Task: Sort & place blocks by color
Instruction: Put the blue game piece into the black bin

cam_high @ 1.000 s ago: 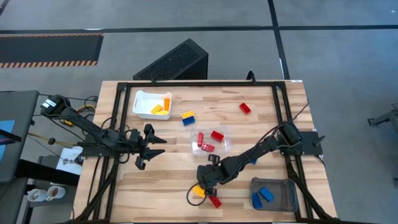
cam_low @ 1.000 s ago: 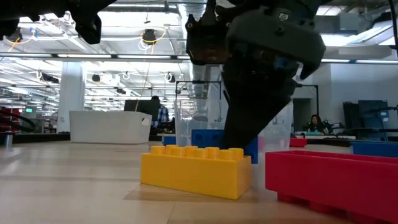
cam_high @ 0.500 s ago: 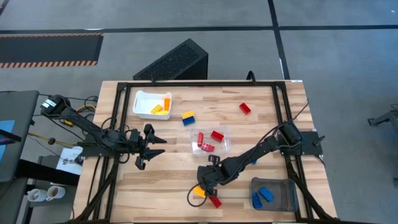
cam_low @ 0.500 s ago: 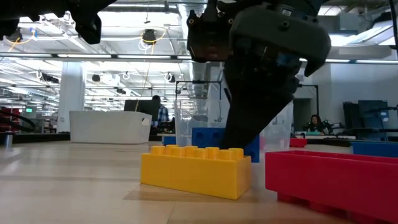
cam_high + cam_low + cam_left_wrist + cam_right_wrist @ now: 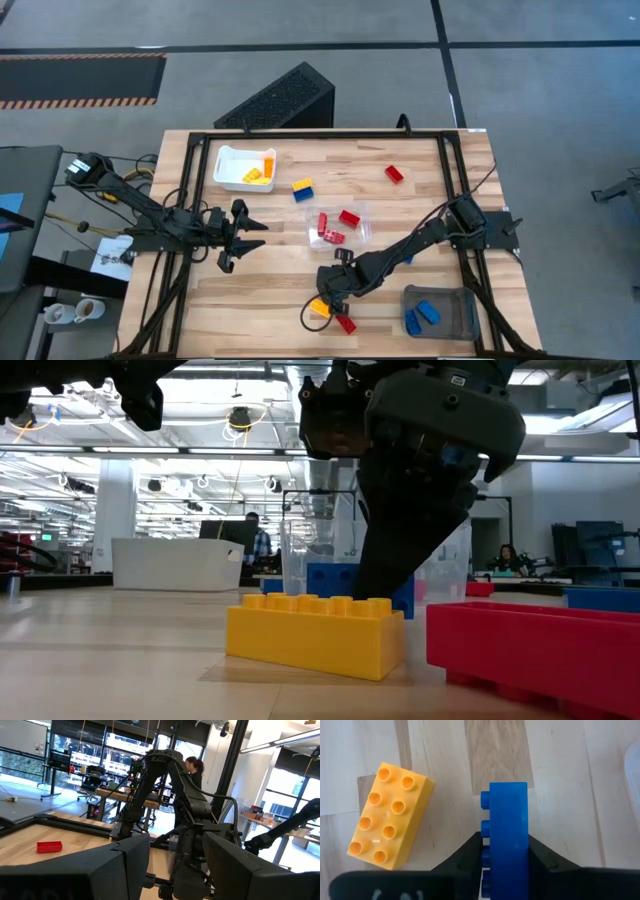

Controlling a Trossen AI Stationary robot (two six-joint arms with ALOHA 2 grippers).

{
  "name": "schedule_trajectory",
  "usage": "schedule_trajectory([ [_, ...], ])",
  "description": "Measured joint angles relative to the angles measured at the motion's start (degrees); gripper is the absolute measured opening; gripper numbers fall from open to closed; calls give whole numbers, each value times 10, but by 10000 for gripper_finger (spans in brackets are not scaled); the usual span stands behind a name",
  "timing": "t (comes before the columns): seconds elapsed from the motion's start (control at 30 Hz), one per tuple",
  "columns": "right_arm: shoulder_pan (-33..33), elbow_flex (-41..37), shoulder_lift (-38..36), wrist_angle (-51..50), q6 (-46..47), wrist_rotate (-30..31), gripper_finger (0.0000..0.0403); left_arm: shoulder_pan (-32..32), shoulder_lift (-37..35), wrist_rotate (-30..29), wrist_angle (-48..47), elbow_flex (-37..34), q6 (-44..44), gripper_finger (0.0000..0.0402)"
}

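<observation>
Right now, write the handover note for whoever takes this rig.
Right gripper: shut on a blue block, low over the table's front, beside a yellow block and a red block.
Left gripper: open, idle at the left side.
Done: yellows in the white tray, reds in the clear tray, blues in the grey tray.
Left: the held blue, those two loose blocks, a yellow-on-blue pair, a red at the back.

Wooden table (image 5: 280, 290): white tray (image 5: 243, 167), clear tray (image 5: 338, 226), grey bin (image 5: 440, 312), loose blocks (image 5: 394, 174).
</observation>
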Motion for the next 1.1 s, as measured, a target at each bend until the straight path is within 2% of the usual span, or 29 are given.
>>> schedule_trajectory([
  [0.63, -3, 0, -23, -7, -7, 3, 109, 0, 0, 0, -1, 0, 0, 173],
  [1.1, 0, 0, -79, -14, -14, 46, 109, 0, 0, 0, -1, 0, 1, 173],
])
